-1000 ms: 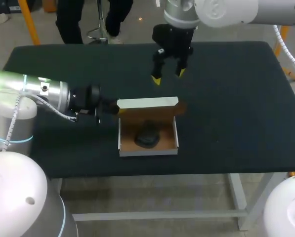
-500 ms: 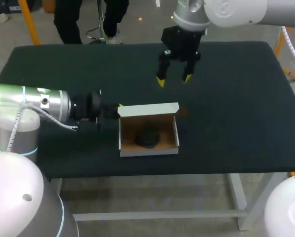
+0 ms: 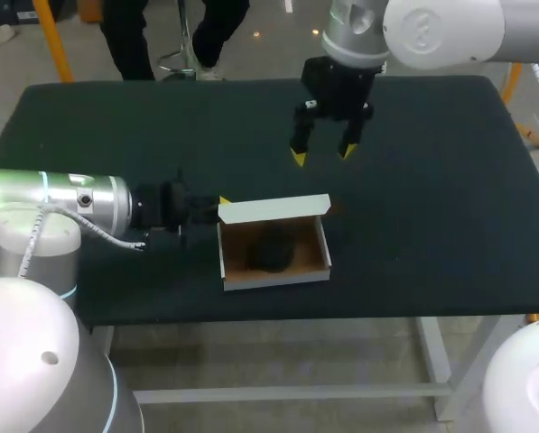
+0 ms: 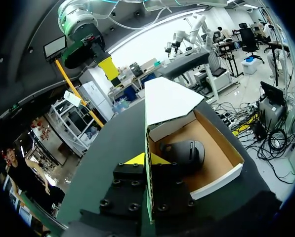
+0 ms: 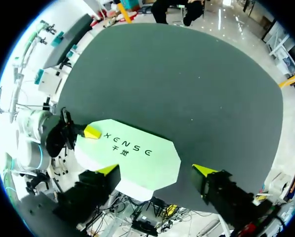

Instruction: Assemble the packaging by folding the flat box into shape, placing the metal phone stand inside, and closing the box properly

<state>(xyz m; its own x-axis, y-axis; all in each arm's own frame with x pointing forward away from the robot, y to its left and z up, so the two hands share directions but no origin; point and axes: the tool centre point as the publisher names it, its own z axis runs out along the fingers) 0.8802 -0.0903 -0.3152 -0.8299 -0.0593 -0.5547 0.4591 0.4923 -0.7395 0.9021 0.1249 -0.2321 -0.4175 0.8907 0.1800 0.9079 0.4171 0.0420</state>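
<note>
A cardboard box [image 3: 320,259] stands open near the table's front edge. A dark phone stand [image 3: 271,253] lies inside it [image 4: 185,152]. The white lid [image 3: 274,209] rises from the far wall and leans over the box. My left gripper [image 3: 220,206] reaches in from the left and is shut on the lid's side edge [image 4: 147,163]. My right gripper [image 3: 323,154] hangs open above the table, beyond the box and a little to its right. In the right wrist view the lid [image 5: 132,157] lies below and between the spread fingertips [image 5: 107,170].
The dark table top [image 3: 432,180] stretches wide to the right of the box and behind it. The table's front edge [image 3: 341,311] runs close to the box's near wall.
My right gripper has drifted to the right and a little nearer, still open. The left gripper has shifted the lid and box slightly nearer and to the right.
</note>
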